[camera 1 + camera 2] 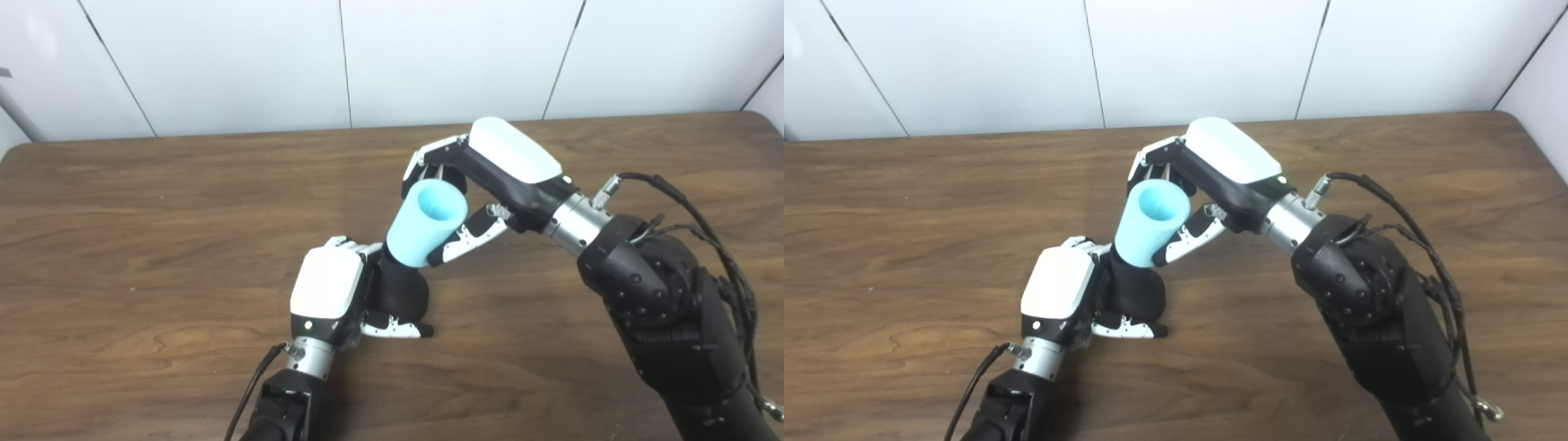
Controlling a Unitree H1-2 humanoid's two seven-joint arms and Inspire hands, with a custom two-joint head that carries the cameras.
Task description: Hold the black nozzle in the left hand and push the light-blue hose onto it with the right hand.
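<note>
Near the centre of the frame we see the black nozzle (401,288) clasped in the left hand (334,291), whose fingers wrap round its bulbous body with the thumb beneath, low against the desk (122,245); the nozzle's narrow end points up. The light-blue hose (427,223) sits over that narrow end, tilted, its open mouth facing up toward the cameras; its lower rim meets the black body. The right hand (484,184) comes in from the right of the frame and is closed about the hose, fingers curled behind the upper rim and thumb pressed along the lower right side; we cannot tell how far the nozzle reaches inside. Behind the brown desk a white panelled wall (245,61) fills the top of the frame; black cables (704,214) loop from the right forearm at the right edge.
</note>
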